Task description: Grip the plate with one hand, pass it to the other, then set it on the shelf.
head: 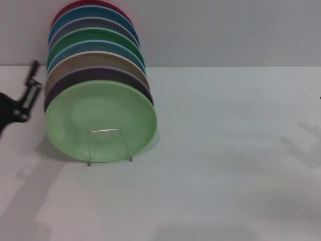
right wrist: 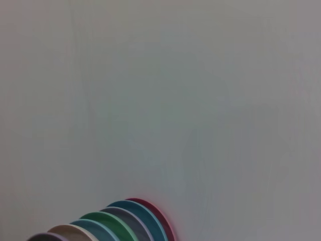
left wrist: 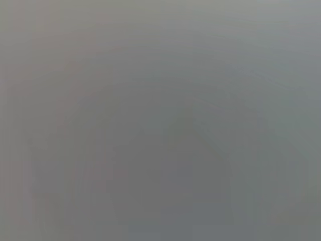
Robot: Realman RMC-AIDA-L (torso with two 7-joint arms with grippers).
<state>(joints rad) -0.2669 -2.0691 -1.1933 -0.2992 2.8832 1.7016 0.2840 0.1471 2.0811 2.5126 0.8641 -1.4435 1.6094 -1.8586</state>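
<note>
Nearest us, the clear shelf (head: 106,145) stands on the white desk (head: 225,165), its thin upright frame pressed against the lower face of the pale mint-green plate (head: 100,122), which stands on edge at the front of the row. So the plate is in the rack right now, leaning back on the stack of plates (head: 93,47) behind it, purple, tan, blue, green, up to a red one at the very back. Out to the left of the plate, near its rim but clear of it, hangs the left gripper (head: 27,95), slim and black, and whether its jaws are wide or narrow I cannot tell from here. The right gripper is nowhere in the head view; its wrist camera looks level at the wall, with the tops of the stacked plates at the bottom edge. The left wrist camera gives only blank grey. My read: the grasp comes first, and it wants care. Come in at the mint plate's exposed left rim, take only that front rim, not the purple one behind, and lift up and forward so the frame is not dragged along.
</note>
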